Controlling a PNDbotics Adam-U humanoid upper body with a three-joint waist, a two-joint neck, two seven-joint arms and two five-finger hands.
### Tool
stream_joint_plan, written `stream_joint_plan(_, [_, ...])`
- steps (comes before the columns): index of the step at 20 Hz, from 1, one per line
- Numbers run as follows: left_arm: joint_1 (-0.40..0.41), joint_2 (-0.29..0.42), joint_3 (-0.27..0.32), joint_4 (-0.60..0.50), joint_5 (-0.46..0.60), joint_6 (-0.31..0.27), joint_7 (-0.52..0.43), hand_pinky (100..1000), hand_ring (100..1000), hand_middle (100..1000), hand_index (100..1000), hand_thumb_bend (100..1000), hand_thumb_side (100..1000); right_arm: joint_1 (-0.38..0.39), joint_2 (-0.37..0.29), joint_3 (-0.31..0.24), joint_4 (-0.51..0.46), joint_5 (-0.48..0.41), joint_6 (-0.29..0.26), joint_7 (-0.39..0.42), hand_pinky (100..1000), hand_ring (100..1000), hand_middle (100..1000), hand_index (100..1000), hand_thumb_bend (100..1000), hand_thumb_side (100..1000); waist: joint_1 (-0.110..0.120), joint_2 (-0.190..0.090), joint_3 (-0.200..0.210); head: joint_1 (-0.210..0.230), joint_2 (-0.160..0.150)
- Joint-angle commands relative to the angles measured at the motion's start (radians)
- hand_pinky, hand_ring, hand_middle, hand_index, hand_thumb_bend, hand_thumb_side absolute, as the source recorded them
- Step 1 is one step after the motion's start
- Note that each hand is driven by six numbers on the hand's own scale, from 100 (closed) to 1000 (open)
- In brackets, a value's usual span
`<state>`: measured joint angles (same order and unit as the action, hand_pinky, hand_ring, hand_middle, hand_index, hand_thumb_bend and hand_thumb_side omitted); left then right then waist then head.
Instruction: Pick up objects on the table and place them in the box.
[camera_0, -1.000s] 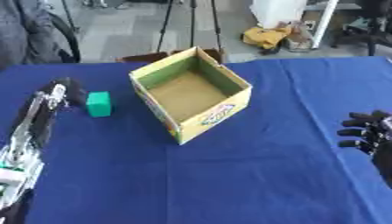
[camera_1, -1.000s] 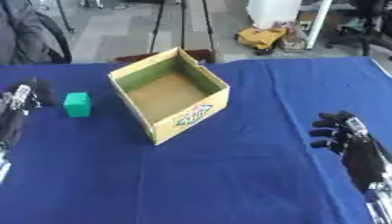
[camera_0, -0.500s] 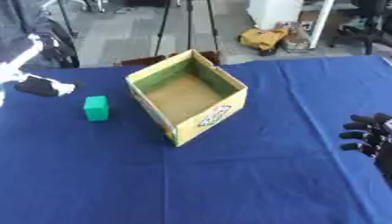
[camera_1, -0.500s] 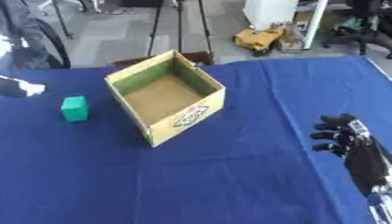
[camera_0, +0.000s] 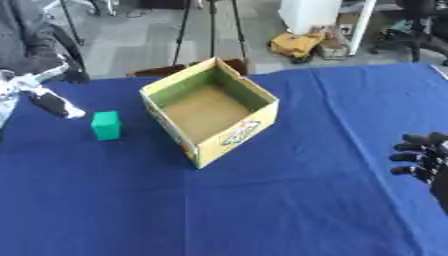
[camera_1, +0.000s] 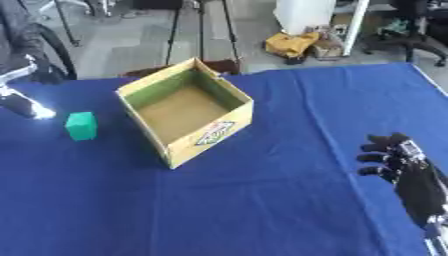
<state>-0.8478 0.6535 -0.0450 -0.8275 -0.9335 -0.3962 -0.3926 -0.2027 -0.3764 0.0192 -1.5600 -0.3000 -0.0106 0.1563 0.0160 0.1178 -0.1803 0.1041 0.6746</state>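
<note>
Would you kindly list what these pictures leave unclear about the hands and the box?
- Left hand: blurred at the left edge of both views; its fingers cannot be read.
- Box: near inner walls hidden by its own rim.
- Right hand: cut off at the left eye view's right edge.

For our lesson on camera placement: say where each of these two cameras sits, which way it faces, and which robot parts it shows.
Left eye view: in the head, facing down at the blue table; left robot hand at left edge, right robot hand at right.
Right eye view: beside it, facing likewise; the right hand shows fuller.
Both share the open box and green block.
</note>
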Motion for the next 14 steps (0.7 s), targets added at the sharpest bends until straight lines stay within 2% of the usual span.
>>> stream_joint_plan(1, [-0.029,0.004,0.011,0.017,-0.032,-0.023,0.002,676,637,588,702,553,241,-0.015,-0.026,-0.004,-0.009,0.004,-0.003,0.006,608,701,681,817,100,918,0.0,-0.01,-0.003,0.002,-0.012])
stream_joint_plan(11, [-0.016,-0.02,0.008,0.048,-0.075,-0.027,0.039,670,628,582,700,510,222,-0.016,-0.023,-0.006,-0.01,0.005,-0.004,0.008,609,702,682,818,100,919,-0.004,-0.002,-0.005,0.0,-0.014])
stream_joint_plan(14, [-0.01,-0.024,0.011,0.055,-0.085,-0.021,0.057,660,614,569,693,486,189,-0.016,-0.022,-0.007,-0.01,0.006,-0.004,0.008,609,702,682,818,100,920,-0.006,0.0,-0.004,0.001,-0.016])
